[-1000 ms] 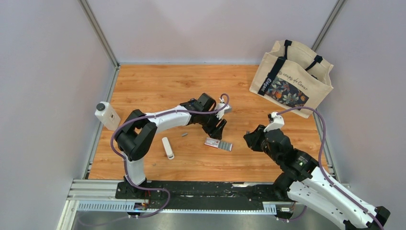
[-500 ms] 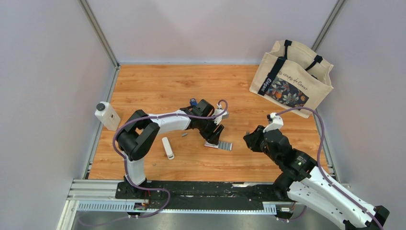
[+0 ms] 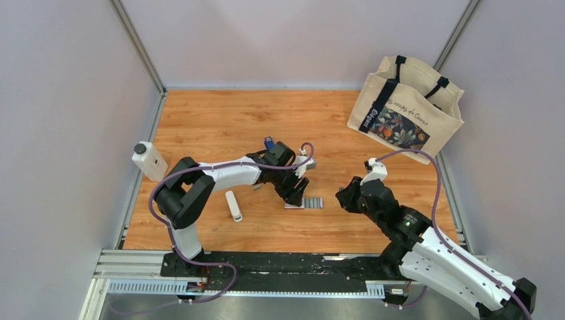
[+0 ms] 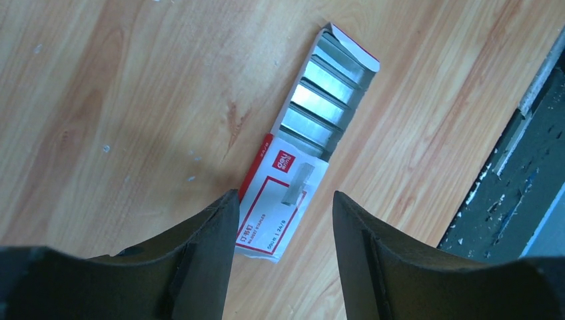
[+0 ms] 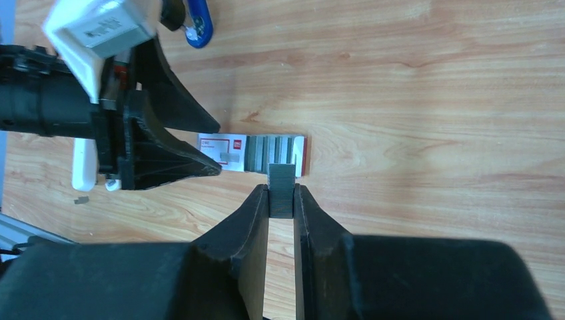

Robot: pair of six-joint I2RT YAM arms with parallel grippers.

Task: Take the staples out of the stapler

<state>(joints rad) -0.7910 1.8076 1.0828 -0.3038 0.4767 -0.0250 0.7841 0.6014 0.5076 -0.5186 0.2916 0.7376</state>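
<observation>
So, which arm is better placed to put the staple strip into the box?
Right: the right gripper holds the staple strip near the open box; the left gripper hovers open and empty.

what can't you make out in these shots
- stapler: top view, only a blue end shows behind the left arm; right wrist view, cut by the top edge. Staples inside: cannot tell.
- staple box: top view, one end under the left gripper.
- staple strip in the right gripper: top view, only a small grey end shows at the fingertips.
</observation>
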